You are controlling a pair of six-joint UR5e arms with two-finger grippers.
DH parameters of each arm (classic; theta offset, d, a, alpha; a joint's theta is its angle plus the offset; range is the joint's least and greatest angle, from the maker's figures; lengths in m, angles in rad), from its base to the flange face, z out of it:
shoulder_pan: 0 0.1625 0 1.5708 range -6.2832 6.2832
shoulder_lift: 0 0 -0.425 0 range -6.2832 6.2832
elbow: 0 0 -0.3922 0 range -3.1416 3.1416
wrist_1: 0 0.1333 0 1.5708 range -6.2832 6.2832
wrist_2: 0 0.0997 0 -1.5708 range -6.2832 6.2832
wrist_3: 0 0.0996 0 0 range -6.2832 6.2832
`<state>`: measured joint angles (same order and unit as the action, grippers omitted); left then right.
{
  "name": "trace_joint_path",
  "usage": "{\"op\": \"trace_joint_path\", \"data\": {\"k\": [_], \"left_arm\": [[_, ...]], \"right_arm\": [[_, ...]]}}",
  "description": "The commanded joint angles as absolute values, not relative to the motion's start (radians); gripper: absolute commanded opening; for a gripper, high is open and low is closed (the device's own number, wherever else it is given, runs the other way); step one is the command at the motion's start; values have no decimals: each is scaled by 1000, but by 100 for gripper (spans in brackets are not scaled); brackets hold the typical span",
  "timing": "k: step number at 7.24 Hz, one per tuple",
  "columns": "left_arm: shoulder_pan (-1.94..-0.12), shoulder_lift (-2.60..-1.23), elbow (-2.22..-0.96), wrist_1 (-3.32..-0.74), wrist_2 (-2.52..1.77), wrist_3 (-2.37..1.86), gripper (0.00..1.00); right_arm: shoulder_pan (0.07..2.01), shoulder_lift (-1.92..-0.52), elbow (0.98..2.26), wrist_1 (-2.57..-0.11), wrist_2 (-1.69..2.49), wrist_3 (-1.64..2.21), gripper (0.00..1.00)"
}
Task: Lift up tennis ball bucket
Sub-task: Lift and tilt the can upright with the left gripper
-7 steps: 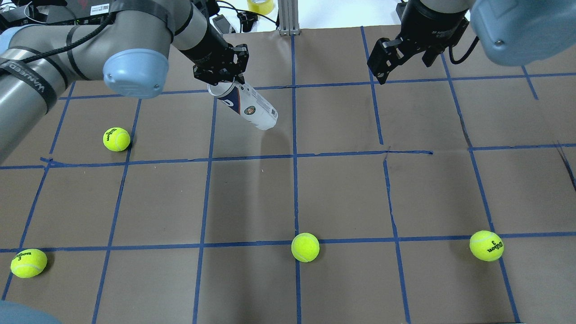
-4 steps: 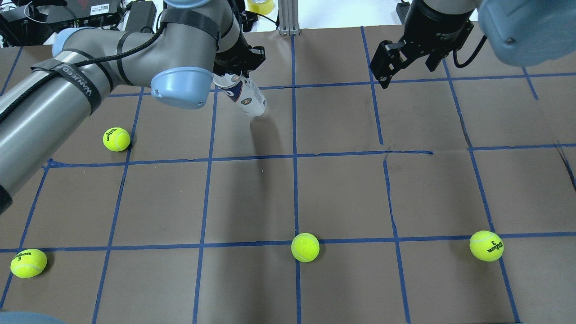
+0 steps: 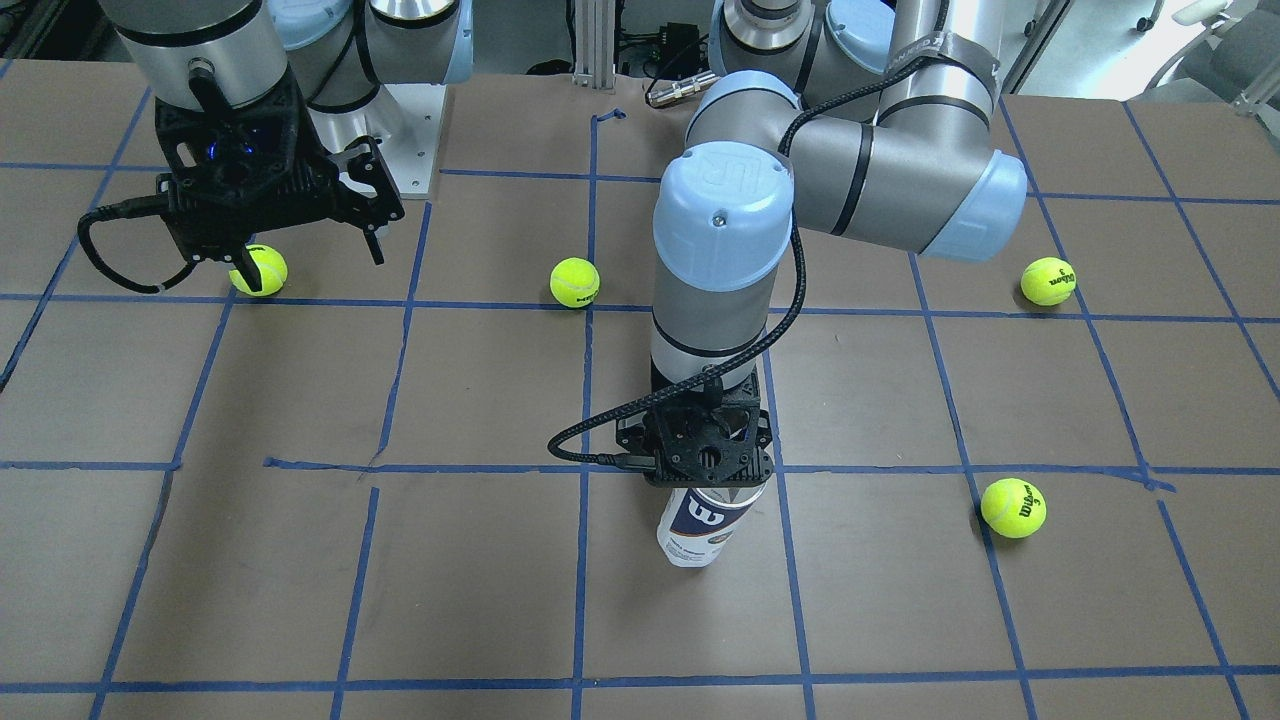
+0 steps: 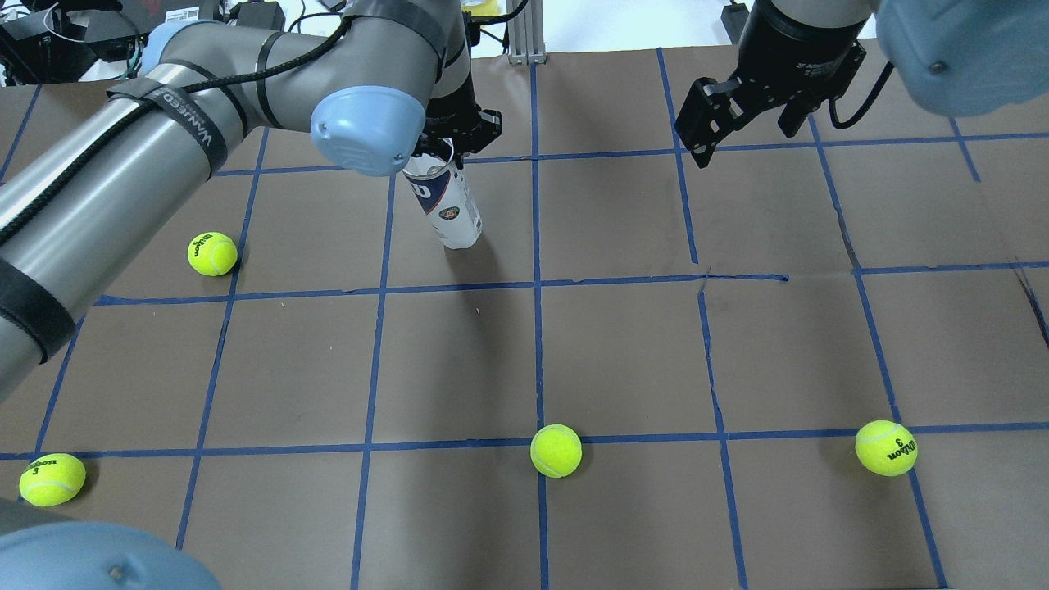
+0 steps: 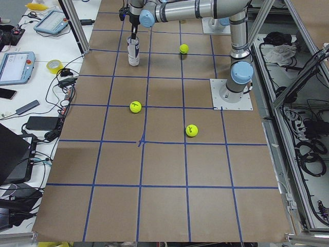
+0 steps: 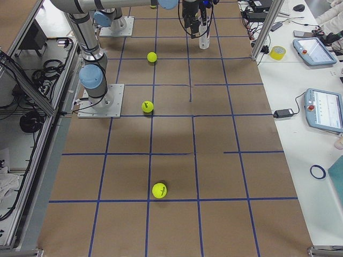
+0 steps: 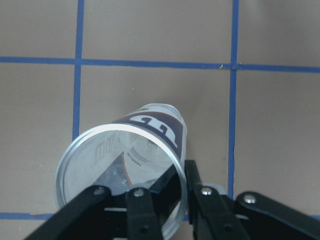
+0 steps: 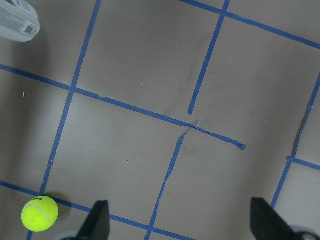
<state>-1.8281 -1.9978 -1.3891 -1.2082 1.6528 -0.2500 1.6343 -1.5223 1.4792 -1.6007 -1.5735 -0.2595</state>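
Observation:
The tennis ball bucket [image 4: 447, 201] is a clear tube with a white and navy label, its open metal rim upward. It stands nearly upright at the far middle of the table. Its bottom is at or just above the paper; I cannot tell which. My left gripper [image 4: 449, 152] is shut on its rim from above, as the front-facing view [image 3: 706, 470] shows. In the left wrist view the fingers [image 7: 200, 200] pinch the rim wall of the tube [image 7: 150, 145]. My right gripper [image 4: 742, 135] is open and empty, hanging over the far right [image 3: 310, 255].
Several yellow-green tennis balls lie on the brown, blue-taped table: one left of the tube [image 4: 212, 253], one near left [image 4: 52, 478], one near middle [image 4: 556, 450], one near right [image 4: 885, 447]. Cables and devices lie beyond the far edge.
My left arm has swung the tube from a steep tilt, bottom pointing right, to nearly upright, and shifted it slightly right. The right gripper has barely moved.

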Motion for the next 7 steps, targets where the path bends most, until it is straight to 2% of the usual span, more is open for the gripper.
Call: {"op": "trace_joint_path", "data": {"k": [1,5,6,7], "left_arm": [[-1838,-2028,-1353,-1238,1669,-262,0],[-1839,-2052,-1361,-1193,1671,-262,0],[-1839,-2052,-1359,-1192,1692,-262,67],[-1839,-2052,-1361,-1193,1701,-264,100]], "right_arm": [[1632,-1523,1479,-1598,-1574,-259,100],[1632,-1525,1479,-1605,-1574,-259,100],[1632,-1525,1477,-1606,-1574,-259,100],[1634,-1525,1474,-1608,-1569,-258,100]]}}
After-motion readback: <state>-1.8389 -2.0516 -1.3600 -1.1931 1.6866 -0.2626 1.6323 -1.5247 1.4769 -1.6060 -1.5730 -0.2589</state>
